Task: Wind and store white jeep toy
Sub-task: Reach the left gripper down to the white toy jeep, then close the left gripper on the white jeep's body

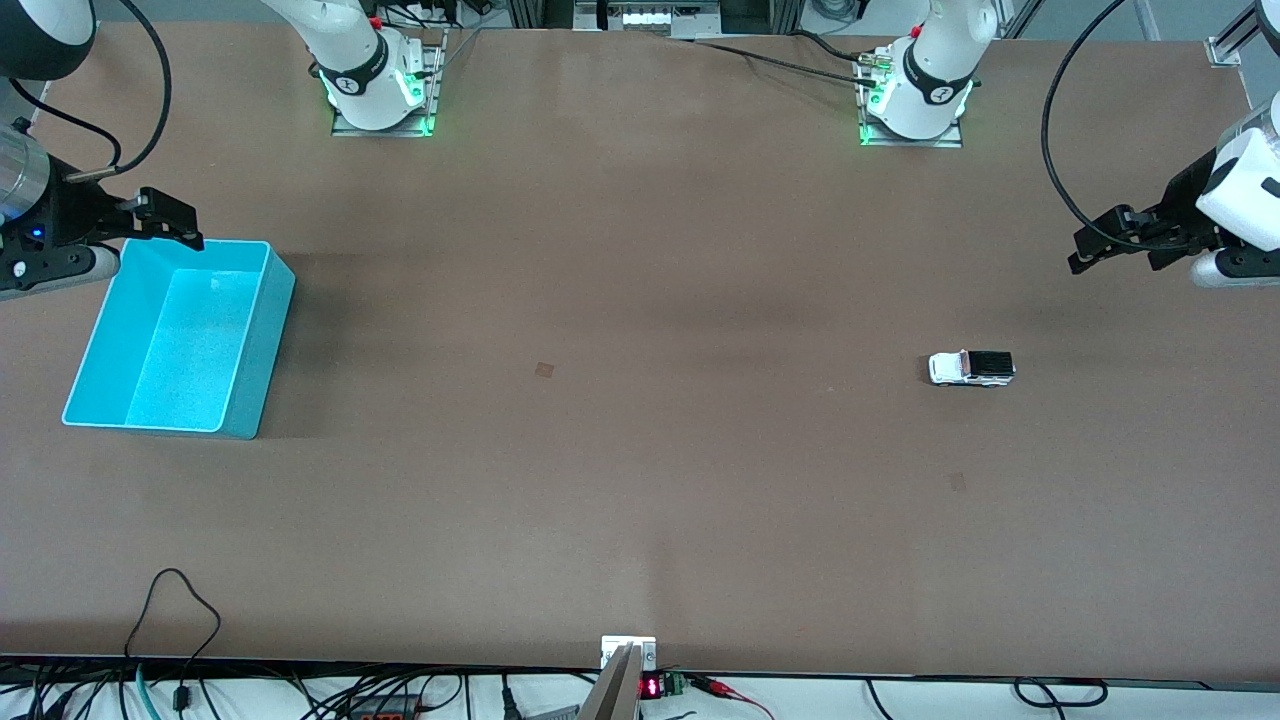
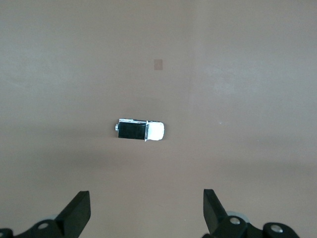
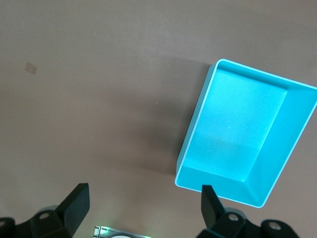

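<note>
White jeep toy (image 1: pixel 971 368) sits on its wheels on the brown surface (image 1: pixel 640 450), toward the left arm's end, side-on to the front camera, black panel pointing to that end. Nothing touches it; bare surface all round.

Left gripper (image 1: pixel 1098 248) hangs in the air over the surface at the left arm's end, fingers (image 2: pixel 77 214) spread wide, holding nothing. Its wrist view looks down on the jeep (image 2: pixel 140 131), well apart from the fingertips.

Right gripper (image 1: pixel 172 222) hovers at the rim of the cyan bin (image 1: pixel 262 340), fingers (image 3: pixel 210 204) spread, nothing held. Bin (image 3: pixel 232 137) lies at the right arm's end, well apart from the jeep; its inside looks empty, though glare off the floor blurs it.

Two small faint square marks (image 1: pixel 544 369) on the surface; cables (image 1: pixel 170 610) trail over the near edge.
</note>
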Robot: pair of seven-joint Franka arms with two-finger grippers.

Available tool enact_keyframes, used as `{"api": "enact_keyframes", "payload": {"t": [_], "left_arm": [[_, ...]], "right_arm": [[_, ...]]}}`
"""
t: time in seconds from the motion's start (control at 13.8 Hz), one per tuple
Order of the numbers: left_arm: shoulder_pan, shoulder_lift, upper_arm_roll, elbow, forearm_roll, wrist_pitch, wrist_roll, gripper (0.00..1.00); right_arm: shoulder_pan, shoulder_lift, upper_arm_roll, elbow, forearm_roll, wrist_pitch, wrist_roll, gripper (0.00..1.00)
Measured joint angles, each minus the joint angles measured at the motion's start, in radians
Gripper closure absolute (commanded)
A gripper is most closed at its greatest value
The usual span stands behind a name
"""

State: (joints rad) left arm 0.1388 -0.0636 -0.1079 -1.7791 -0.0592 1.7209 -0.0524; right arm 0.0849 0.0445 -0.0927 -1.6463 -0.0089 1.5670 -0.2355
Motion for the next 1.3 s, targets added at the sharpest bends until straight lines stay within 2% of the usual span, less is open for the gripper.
{"api": "enact_keyframes", "payload": {"t": [0.58, 0.8, 1.01, 1.3], "left_arm": [[0.000, 0.029, -0.001, -0.043, 0.000, 0.005, 0.000, 0.00], [-0.002, 0.127, -0.002, -0.060, 0.023, 0.049, 0.005, 0.00], [-0.016, 0.252, -0.004, -0.094, 0.084, 0.156, 0.051, 0.00], [-0.015, 0.390, -0.004, -0.111, 0.095, 0.253, 0.250, 0.00]], "right_arm": [[-0.001, 0.003, -0.001, 0.007, 0.000, 0.009, 0.000, 0.00], [-0.001, 0.003, -0.002, 0.008, 0.000, 0.009, 0.000, 0.00], [-0.001, 0.003, -0.002, 0.009, 0.000, 0.009, 0.000, 0.00], [-0.002, 0.003, -0.003, 0.009, 0.000, 0.010, 0.000, 0.00]]}}
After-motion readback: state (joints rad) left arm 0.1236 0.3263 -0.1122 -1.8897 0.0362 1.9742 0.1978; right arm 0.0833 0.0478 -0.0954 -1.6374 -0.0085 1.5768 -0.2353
